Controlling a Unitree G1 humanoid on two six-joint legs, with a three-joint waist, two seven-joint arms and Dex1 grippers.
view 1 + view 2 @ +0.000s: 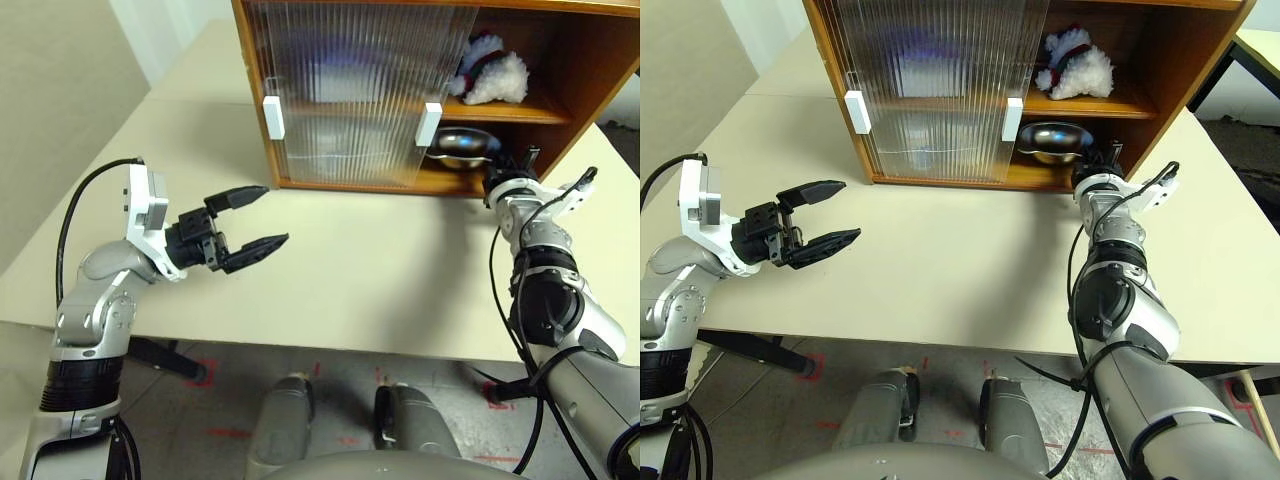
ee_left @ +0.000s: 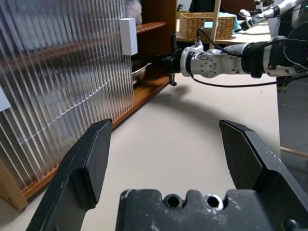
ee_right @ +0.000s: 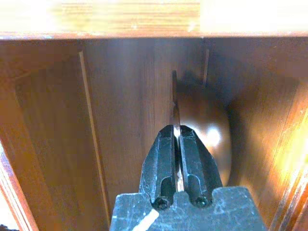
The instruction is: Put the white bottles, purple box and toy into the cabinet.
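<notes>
The cabinet [image 1: 590,60] stands on the table with its ribbed doors [image 1: 350,90] slid left, so the right bay is open. The toy's plush snowman [image 1: 492,72] lies on the upper shelf. Its metal bowl [image 1: 462,147] sits on the lower shelf. My right gripper [image 1: 508,168] reaches level into that bay, shut on the bowl's thin rim [image 3: 174,96]. My left gripper [image 1: 265,215] hovers open and empty over the table, left of the doors. The white bottles and purple box are hidden; only a pale bluish blur [image 1: 340,75] shows behind the doors.
White block handles [image 1: 273,117] [image 1: 428,123] stick out from the doors. The beige table [image 1: 380,270] spreads between my arms, its front edge near me. A wicker basket [image 2: 202,24] stands on another table far off.
</notes>
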